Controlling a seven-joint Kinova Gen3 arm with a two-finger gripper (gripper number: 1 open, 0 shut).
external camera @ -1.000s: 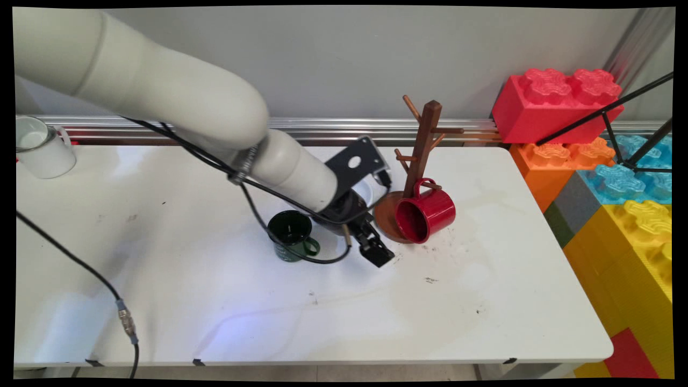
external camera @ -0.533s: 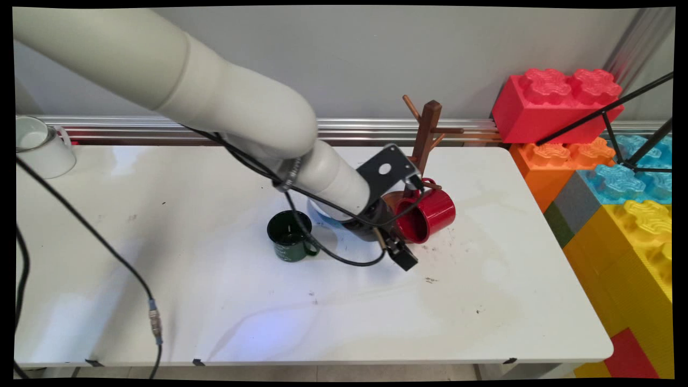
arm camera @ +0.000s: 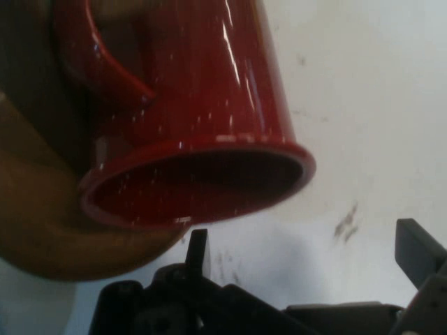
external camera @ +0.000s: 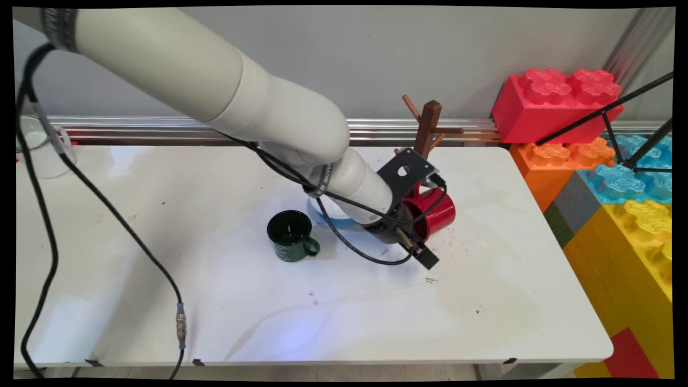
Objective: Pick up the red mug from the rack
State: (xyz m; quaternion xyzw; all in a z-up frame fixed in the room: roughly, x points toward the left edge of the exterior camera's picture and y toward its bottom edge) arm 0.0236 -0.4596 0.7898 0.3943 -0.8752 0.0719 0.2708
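Observation:
A red mug [external camera: 439,207] [arm camera: 209,105] hangs tilted from a low peg of the brown wooden mug tree [external camera: 427,126], its mouth turned toward me. Its rim lies over the tree's round base [arm camera: 42,209]. My gripper [external camera: 425,258] [arm camera: 307,251] is open and empty, just in front of and below the mug's rim. One fingertip [arm camera: 198,246] sits right under the rim, and I cannot tell whether it touches. The other fingertip [arm camera: 418,248] stands well off to the side over bare table. My wrist hides part of the mug in the main view.
A dark green mug [external camera: 291,235] stands upright left of my wrist. A white bowl with a blue rim [external camera: 327,214] is partly hidden behind the arm. A white mug [external camera: 45,156] sits at the far left. Large toy bricks [external camera: 591,161] line the table's right side.
My arm has swung right, carrying the gripper from beside the green mug to just in front of the red mug's mouth. The mugs have not moved.

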